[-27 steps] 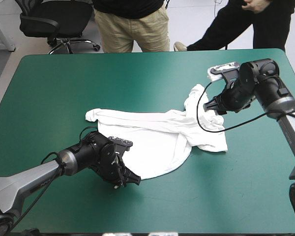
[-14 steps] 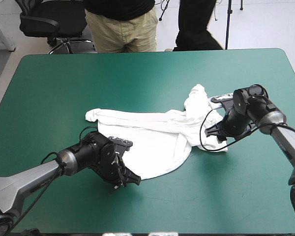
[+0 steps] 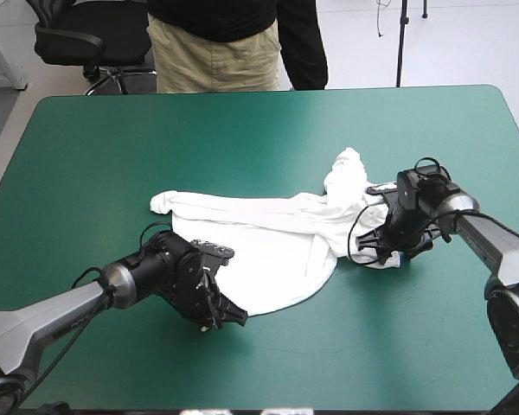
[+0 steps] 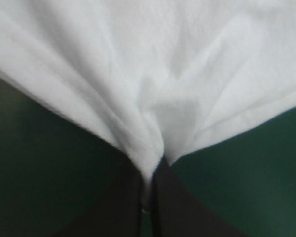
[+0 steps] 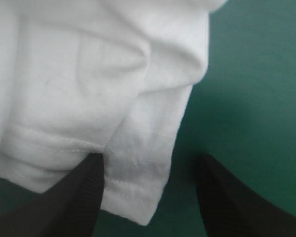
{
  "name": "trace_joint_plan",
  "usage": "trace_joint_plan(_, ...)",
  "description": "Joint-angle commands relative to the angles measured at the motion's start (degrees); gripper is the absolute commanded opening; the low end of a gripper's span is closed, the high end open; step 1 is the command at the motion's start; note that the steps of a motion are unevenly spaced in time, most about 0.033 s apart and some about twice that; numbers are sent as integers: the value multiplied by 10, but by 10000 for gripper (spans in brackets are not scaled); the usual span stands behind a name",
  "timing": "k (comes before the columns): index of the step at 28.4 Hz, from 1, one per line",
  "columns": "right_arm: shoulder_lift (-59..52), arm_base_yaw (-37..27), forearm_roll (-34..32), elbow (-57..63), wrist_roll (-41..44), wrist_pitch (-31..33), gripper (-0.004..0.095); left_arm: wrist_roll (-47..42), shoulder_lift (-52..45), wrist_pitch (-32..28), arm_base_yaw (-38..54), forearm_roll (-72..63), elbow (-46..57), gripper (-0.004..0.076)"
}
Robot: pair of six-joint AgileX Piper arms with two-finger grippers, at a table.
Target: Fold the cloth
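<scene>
While sprawled half flat and rumpled on the teal-green surface (image 3: pixel 242 130), runs as a white T-shirt (image 3: pixel 268 233) from the left pincer (image 4: pixel 149 197) across to the right pincer (image 5: pixel 150 170), with a bunched knot of cloth just beyond the latter. Grips the T-shirt's edge in the left pincer, black fingers (image 4: pixel 113 207) pressed together on a gathered fold fanning out ahead of it. Shows the right pincer spread, low at the surface, a stitched hem corner lying between its black fingers (image 5: pixel 74 197), against one finger and clear of the other.
</scene>
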Motion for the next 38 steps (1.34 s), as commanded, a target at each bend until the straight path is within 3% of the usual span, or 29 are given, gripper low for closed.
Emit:
trace_joint_plan(1, -1, -1, -4, -9, 0, -4, 488, 0, 8, -17, -2, 17, 5, -12)
trace_joint_plan(4, 7, -1, 10, -6, -5, 3, 335, 0, 8, -16, -2, 19, 5, -12)
trace_joint_plan(8, 4, -1, 26, 10, -6, 10, -18, 0, 8, -19, -2, 19, 5, -12)
trace_joint_plan(14, -50, -1, 20, 0, -5, 15, -17, -1, -14, -17, -1, 44, -16, -12)
trace_joint_plan(21, -163, -1, 20, -89, -19, 30, -17, 0, -67, 24, 51, 67, -140, -12)
trace_joint_plan(29, -235, -1, 24, -283, -57, 40, -17, 34, -105, 91, 91, 157, -391, -12)
trace_joint_plan(30, -239, -1, 29, -341, -68, 40, -17, 47, -107, 99, 95, 164, -472, -12)
trace_joint_plan(34, -240, -1, 59, -473, -112, 26, -18, 74, -107, 97, 95, 175, -627, -12)
trace_joint_plan(35, -240, -1, 72, -527, -131, 7, -17, 86, -107, 88, 95, 178, -702, -12)
trace_joint_plan(38, -240, -1, 83, -600, -152, -31, -17, 105, -107, 61, 95, 179, -790, -12)
